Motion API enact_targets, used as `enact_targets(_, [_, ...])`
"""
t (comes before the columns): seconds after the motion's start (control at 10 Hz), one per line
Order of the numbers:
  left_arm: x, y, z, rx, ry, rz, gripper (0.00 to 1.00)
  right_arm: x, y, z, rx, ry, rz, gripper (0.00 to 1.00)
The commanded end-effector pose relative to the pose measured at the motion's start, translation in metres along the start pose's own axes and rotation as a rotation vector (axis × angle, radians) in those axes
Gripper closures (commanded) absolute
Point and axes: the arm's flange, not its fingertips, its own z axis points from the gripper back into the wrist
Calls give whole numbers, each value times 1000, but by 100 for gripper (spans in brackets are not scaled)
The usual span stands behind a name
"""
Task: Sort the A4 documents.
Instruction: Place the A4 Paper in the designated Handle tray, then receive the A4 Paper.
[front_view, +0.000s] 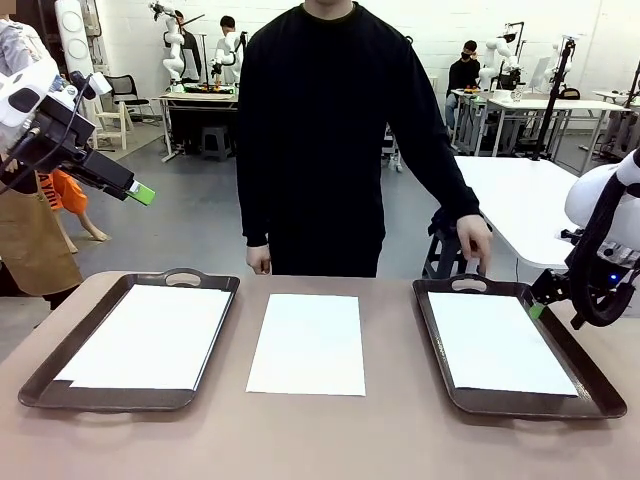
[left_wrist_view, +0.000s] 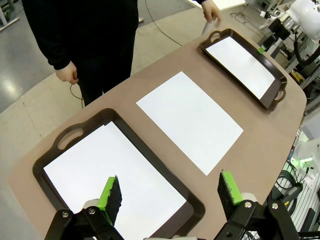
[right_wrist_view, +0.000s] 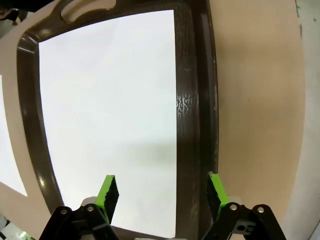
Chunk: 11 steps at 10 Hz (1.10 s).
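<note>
In the front view, the left claw (front_view: 140, 192) hung high in the air. The left tray (front_view: 60, 385) and its left sheet (front_view: 150, 335) were far below it. The right claw (front_view: 537, 305) sat low, just beside the right tray (front_view: 600, 385), which held the right sheet (front_view: 510, 342). The middle sheet (front_view: 308, 343) lay flat on the bare surface (front_view: 320, 440), between the two claws and well apart from both. The person's hand (front_view: 473, 243) was near the far handle of the right tray.

In the left wrist view, the left claw (left_wrist_view: 170, 192) was wide open and held nothing. The left sheet was right under it, and the middle sheet lay a bit ahead.

In the right wrist view, the right claw (right_wrist_view: 162, 192) was wide open and empty too. The side edge of the right sheet and the tray's rim lay below, between its fingers.

The sheets looked very light, thin and floppy. They would likely slide and bend easily. Pinching one gently at an edge or corner would probably work best.
</note>
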Motion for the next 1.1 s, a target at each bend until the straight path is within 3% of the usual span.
enact_targets(0.0, [-1,2,1,-5,-4,-11,0,1,-1,-2,0,2,6,9])
enact_targets(1.0, [-1,2,1,-5,-4,-11,0,1,-1,-2,0,2,6,9])
